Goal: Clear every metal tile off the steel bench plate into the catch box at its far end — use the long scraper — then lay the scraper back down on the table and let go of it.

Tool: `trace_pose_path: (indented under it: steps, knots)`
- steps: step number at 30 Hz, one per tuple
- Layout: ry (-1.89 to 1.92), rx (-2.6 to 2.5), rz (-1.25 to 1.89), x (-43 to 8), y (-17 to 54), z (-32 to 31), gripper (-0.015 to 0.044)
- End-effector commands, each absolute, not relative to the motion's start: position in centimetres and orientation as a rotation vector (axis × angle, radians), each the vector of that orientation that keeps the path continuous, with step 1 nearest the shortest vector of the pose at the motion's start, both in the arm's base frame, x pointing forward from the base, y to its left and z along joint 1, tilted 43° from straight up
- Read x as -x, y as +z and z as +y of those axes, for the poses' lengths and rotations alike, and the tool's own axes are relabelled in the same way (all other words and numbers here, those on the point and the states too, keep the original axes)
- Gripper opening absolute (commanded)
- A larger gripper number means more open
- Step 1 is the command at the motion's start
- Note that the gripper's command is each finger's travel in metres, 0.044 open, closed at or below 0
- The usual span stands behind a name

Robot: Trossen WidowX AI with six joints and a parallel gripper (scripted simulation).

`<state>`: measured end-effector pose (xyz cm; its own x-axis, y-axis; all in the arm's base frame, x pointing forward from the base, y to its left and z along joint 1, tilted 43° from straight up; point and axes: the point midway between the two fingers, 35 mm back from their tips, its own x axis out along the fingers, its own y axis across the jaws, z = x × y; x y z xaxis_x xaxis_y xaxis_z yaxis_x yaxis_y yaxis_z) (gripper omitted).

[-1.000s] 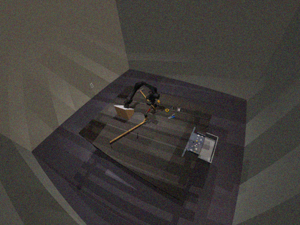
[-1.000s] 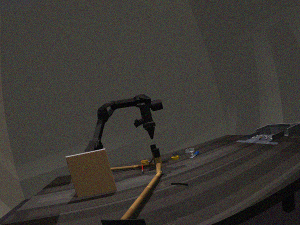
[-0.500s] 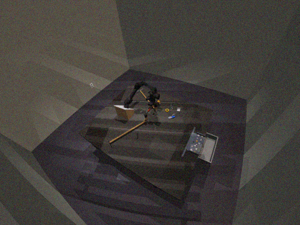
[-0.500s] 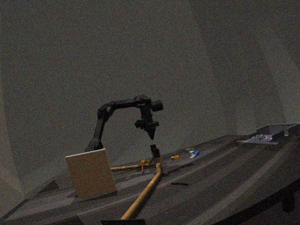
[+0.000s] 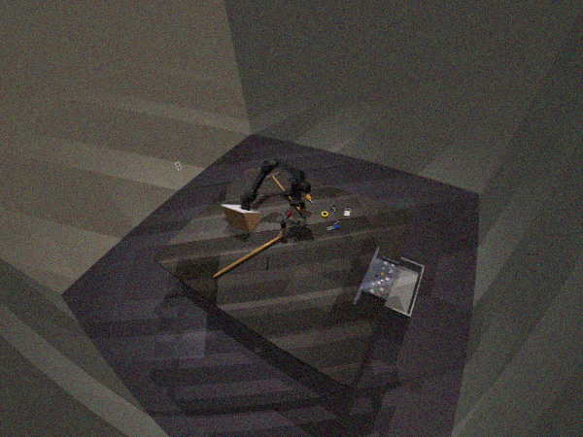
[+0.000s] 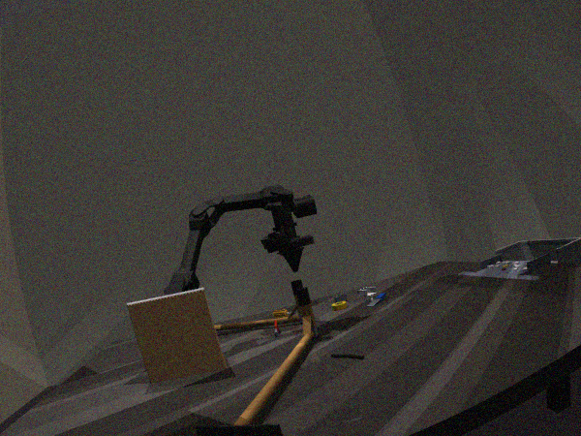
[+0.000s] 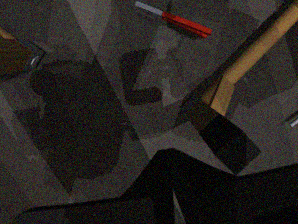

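Observation:
The long scraper's wooden shaft [image 5: 248,255] [image 6: 278,375] [image 7: 265,42] lies across the near table; its dark grip block [image 6: 301,294] [image 7: 230,144] stands up at the bent end. My gripper [image 6: 295,269] is shut, empty, pointing down. In the exterior view its tips appear just above the grip block; in the wrist view the block is beyond them, to the right. In the top view the tips are too small to place. Several small tiles [image 5: 380,283] [image 6: 518,264] lie on the steel plate [image 6: 476,275]. The catch box [image 5: 417,292] [image 6: 525,241] is at its far end.
A shorter wooden-handled tool [image 5: 279,183] [image 6: 252,323] lies behind. A red screwdriver [image 6: 276,327] [image 7: 187,25], a yellow ring [image 5: 325,214] [image 6: 339,305] and a blue-handled tool [image 5: 334,227] [image 6: 378,297] lie around. An upright brown panel [image 5: 240,220] [image 6: 179,336] stands near the arm base.

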<state>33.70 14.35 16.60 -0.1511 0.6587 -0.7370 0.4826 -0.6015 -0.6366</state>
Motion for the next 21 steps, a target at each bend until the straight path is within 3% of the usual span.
trace_pose_path:
  steps: [1,21]
  knots:
    - [1.835,1.970,-1.388,-33.71,16.56,14.45,0.0000]
    - [1.703,2.104,-1.768,-33.71,16.15,14.83,0.0000]
